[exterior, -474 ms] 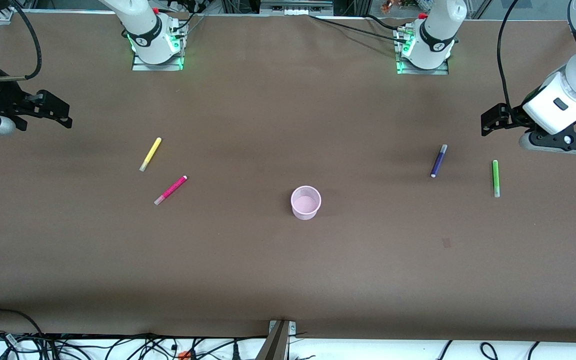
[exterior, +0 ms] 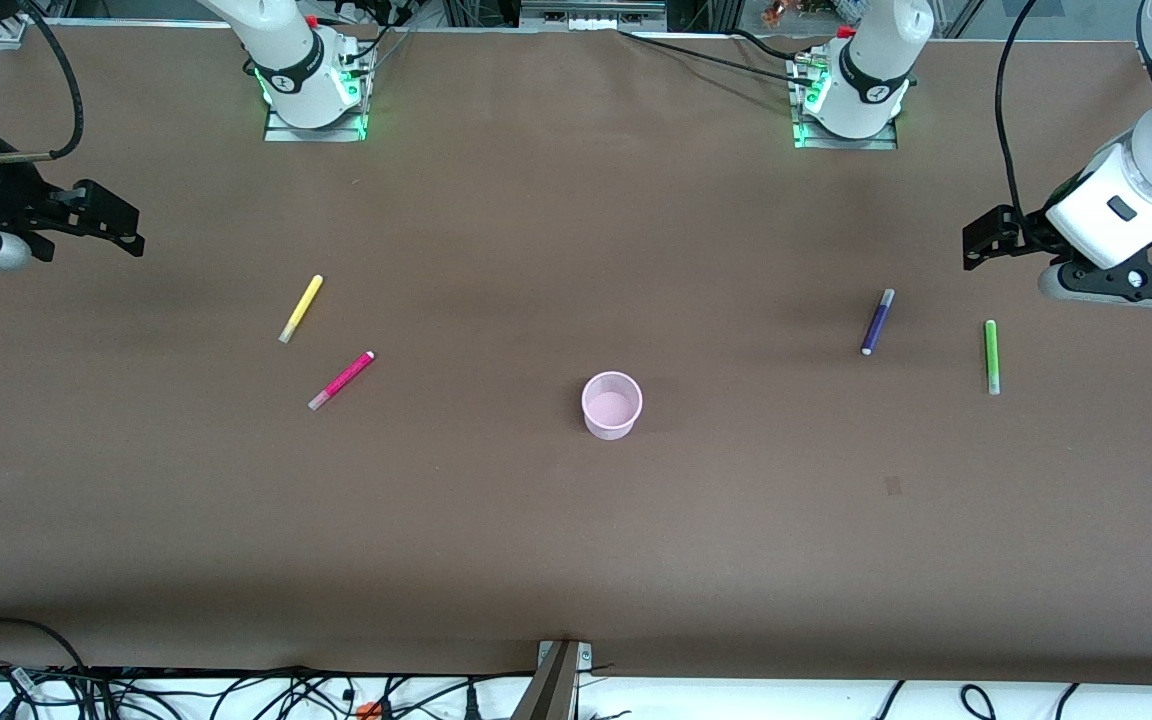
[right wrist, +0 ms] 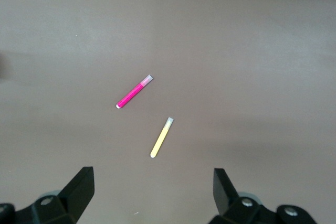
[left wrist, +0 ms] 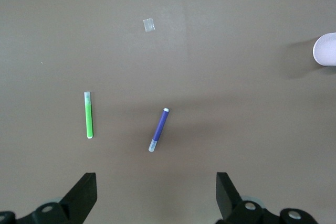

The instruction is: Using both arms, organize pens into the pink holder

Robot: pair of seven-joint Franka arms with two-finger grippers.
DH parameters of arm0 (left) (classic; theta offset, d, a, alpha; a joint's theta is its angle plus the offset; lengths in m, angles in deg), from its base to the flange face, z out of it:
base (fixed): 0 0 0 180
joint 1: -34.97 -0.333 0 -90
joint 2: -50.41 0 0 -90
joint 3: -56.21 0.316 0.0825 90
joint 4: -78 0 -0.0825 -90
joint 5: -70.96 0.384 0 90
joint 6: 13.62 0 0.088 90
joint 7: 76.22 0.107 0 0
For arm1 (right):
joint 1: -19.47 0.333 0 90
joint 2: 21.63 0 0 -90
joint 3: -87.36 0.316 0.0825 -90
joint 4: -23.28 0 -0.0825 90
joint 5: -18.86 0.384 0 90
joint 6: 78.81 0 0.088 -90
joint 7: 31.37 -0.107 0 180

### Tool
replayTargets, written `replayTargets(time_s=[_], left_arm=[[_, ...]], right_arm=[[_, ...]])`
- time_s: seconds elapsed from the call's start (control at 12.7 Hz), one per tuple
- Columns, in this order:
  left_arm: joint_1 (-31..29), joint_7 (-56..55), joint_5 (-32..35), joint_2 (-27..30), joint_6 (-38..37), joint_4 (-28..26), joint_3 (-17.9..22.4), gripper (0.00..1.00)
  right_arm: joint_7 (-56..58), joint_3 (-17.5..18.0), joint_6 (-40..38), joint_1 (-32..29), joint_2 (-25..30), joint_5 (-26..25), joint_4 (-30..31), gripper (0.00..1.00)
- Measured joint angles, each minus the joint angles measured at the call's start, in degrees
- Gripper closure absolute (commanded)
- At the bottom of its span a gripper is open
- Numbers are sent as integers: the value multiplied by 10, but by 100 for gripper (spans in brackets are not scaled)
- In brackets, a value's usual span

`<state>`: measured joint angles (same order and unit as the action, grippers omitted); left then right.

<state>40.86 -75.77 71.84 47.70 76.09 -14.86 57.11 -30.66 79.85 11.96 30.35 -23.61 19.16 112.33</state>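
lying flat around the upright pale pink holder (exterior: 612, 404): four slim pens (exterior: 301, 308); left claw (left wrist: 156, 195) and right claw (right wrist: 153, 192) both released.

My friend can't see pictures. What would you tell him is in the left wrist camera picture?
A green pen and a dark purple pen lie apart on a brown table, with nothing holding them. The left gripper hangs above them with its two black fingers wide open, and the pink holder's edge peeks in at one side.
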Motion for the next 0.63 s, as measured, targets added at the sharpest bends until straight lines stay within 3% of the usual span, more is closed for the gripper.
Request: replayTargets(time_s=[0.39,0.63], left_arm=[[7,9,-1,-33,-143,-3,0,0],[7,57,45,-83,-162,-17,0,0]], right_arm=[[0,0,0,0,0,0,0,0],[0,0,0,0,0,0,0,0]])
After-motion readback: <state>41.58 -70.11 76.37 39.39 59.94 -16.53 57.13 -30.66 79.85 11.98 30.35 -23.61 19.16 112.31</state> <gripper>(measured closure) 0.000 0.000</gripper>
